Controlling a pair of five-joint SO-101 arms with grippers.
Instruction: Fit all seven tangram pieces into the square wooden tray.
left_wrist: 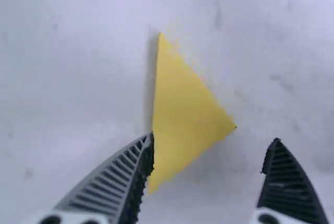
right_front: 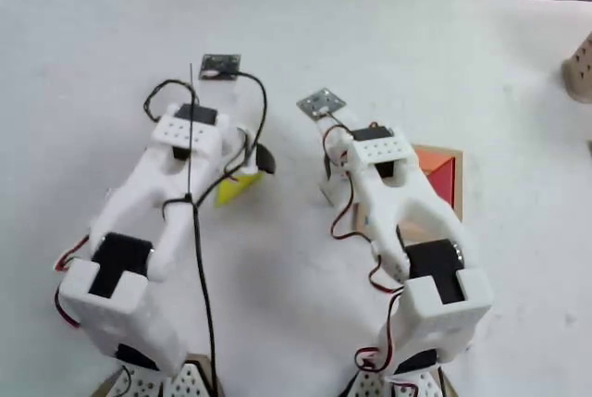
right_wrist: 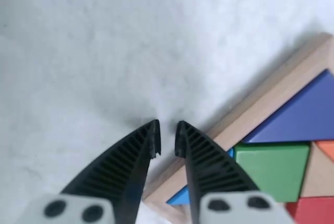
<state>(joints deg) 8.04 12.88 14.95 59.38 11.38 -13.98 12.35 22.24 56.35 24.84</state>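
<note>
A yellow triangle lies flat on the white table, also visible from above. My left gripper is open around it; the grey finger touches one edge, while the black finger stands apart. From above, the left gripper sits over part of the triangle. The square wooden tray holds a violet-blue triangle, a green square, a red piece and a light blue piece. My right gripper is shut and empty over the tray's corner. In the high view that arm covers most of the tray.
White tabletop stretches all around, with its far edge at the top of the high view. A tan perforated object stands at the right edge. A black cable runs along the left arm. A bare triangular patch of wood shows among the tray's pieces.
</note>
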